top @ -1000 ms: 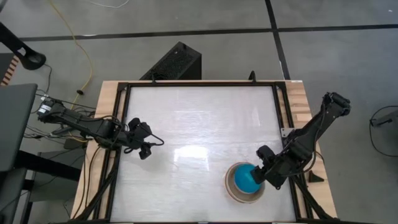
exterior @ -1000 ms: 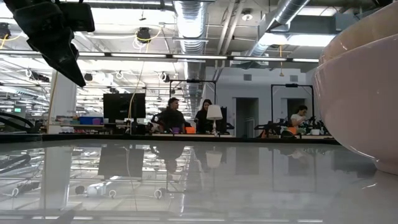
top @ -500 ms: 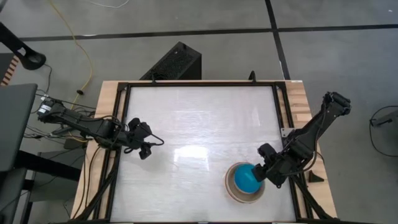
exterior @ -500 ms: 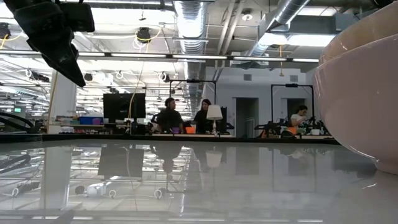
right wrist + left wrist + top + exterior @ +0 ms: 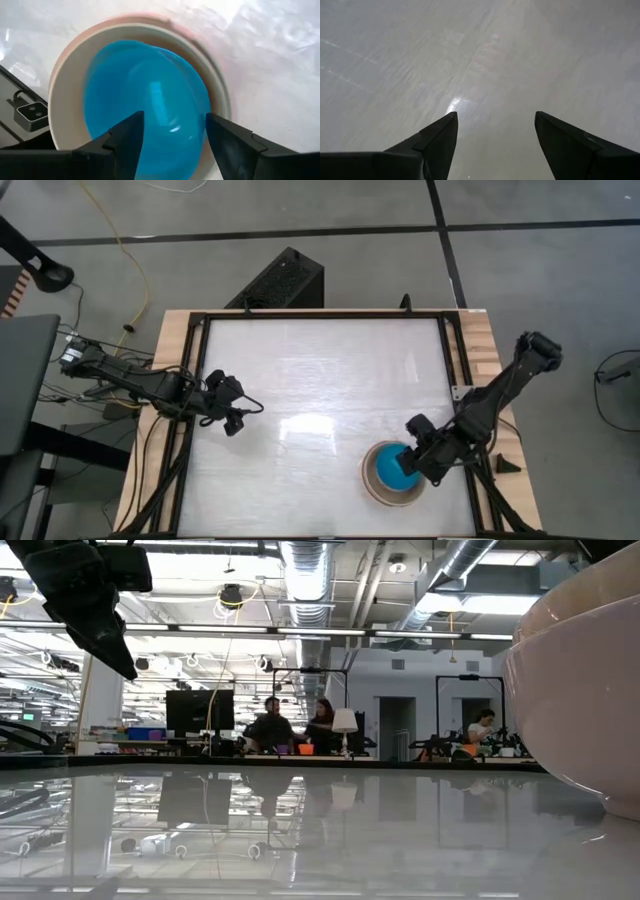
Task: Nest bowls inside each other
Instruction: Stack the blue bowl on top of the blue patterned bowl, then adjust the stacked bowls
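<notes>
A bright turquoise bowl (image 5: 145, 95) sits inside a cream-beige bowl (image 5: 67, 100), with a pink rim (image 5: 150, 17) showing around that. The stack (image 5: 372, 488) stands near the table's near right corner and fills the right edge of the low view (image 5: 580, 690). My right gripper (image 5: 174, 116) hangs open just above the turquoise bowl (image 5: 386, 470), pointing steeply down. My left gripper (image 5: 495, 115) is open over bare table at the left side (image 5: 237, 420), far from the bowls. My right gripper's open fingers (image 5: 125, 140) stand over the turquoise bowl's inside. Whether a fingertip touches the bowl, I cannot tell.
Black frame rails (image 5: 195, 380) run along the table's edges. A black box (image 5: 280, 280) lies on the floor beyond the far edge. The glossy white tabletop (image 5: 320, 380) lies between the two arms. People sit at desks in the room behind (image 5: 290, 725).
</notes>
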You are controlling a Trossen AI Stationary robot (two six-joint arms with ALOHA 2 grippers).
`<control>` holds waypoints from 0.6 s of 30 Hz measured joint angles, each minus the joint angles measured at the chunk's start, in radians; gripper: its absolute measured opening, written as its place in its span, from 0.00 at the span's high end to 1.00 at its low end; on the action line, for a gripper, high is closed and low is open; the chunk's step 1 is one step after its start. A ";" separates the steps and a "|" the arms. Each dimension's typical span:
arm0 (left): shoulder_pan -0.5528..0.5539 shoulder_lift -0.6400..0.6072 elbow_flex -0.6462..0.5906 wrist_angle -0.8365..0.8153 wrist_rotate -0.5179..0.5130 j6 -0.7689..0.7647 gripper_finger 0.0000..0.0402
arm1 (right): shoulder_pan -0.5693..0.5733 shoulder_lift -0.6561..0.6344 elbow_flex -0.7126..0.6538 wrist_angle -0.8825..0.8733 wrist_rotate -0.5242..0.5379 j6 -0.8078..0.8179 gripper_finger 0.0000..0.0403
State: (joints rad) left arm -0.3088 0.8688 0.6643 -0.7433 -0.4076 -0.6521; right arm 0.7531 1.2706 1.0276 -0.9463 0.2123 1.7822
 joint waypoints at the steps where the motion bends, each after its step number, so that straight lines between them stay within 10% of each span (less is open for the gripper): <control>1: 0.000 0.000 0.000 0.000 0.000 0.000 0.36 | -0.005 0.009 -0.003 0.016 -0.002 -0.008 0.38; 18: 0.000 0.000 0.000 0.000 0.000 0.011 0.36 | -0.023 0.025 -0.015 0.012 -0.015 -0.042 0.38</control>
State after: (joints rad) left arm -0.3089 0.8688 0.6643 -0.7433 -0.4076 -0.6411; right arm 0.7300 1.2952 1.0122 -0.9347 0.1974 1.7405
